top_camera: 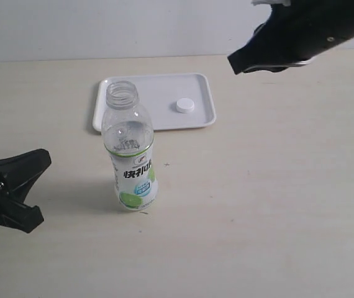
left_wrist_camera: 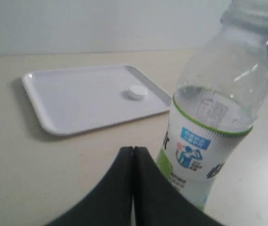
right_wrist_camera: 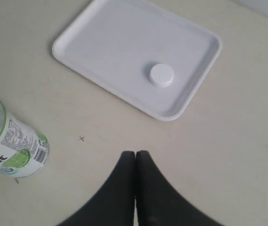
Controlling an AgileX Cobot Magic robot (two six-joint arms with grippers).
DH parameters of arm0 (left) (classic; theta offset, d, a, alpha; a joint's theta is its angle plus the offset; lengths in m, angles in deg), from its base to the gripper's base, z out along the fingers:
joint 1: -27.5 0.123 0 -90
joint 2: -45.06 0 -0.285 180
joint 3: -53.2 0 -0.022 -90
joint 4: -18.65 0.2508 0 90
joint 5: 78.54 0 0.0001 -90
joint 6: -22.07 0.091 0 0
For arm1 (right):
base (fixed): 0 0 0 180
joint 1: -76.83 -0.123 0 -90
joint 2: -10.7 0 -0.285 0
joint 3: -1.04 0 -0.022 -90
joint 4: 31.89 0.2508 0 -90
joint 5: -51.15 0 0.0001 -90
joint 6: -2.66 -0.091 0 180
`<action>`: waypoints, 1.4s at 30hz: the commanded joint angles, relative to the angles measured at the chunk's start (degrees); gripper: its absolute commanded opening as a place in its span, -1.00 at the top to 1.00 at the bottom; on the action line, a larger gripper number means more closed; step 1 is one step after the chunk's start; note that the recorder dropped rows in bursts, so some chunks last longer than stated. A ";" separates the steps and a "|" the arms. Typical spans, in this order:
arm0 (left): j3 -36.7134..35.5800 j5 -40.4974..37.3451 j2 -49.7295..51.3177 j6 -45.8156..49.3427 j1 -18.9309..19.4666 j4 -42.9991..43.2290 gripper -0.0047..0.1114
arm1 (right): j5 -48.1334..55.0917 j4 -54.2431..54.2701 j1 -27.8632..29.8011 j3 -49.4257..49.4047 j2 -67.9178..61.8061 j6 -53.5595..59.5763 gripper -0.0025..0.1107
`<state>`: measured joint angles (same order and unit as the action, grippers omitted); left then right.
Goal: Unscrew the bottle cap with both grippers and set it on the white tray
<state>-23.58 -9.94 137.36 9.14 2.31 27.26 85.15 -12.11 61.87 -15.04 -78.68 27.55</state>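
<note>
Where the smooth, low-rimmed white tray (top_camera: pixel 158 93) lies on the pale table (top_camera: pixel 276 186), the small round bottle cap (top_camera: pixel 185 105) is seen resting flat inside it, toward its right end in the exterior view. The clear plastic bottle (top_camera: pixel 132 158), green-banded and uncapped, is stood upright just beside the tray's near left corner. The black fingers of the left gripper (left_wrist_camera: pixel 133 160) and of the right gripper (right_wrist_camera: pixel 135 162) are pressed together, empty, both apart from the tray.

Bright, even light; faint shadow left of the bottle (top_camera: pixel 131 155); glints on its clear plastic; wrist views slightly soft
</note>
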 commanded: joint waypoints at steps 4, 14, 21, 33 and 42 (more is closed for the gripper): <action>-0.43 1.36 -4.42 -1.12 0.03 -0.94 0.92 | -14.42 0.22 -0.03 -14.64 15.68 0.94 0.96; -0.43 1.36 -4.52 -1.03 0.03 0.86 0.92 | -13.63 1.25 -0.03 -17.91 26.11 -2.57 0.96; -0.43 1.36 -4.52 -1.03 0.03 0.86 0.92 | -13.63 1.15 -0.03 -17.91 27.62 -2.57 0.96; -0.43 -26.77 -18.83 -3.63 1.01 -3.42 0.92 | -13.63 1.25 -0.03 -17.91 27.62 -2.57 0.96; -0.43 -57.45 -47.73 -3.79 18.22 -4.04 0.92 | -13.63 1.25 -0.03 -17.91 27.62 -2.57 0.96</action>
<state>-24.03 -59.81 96.69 5.74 16.32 24.16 71.88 -10.98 61.87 -32.63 -51.31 25.06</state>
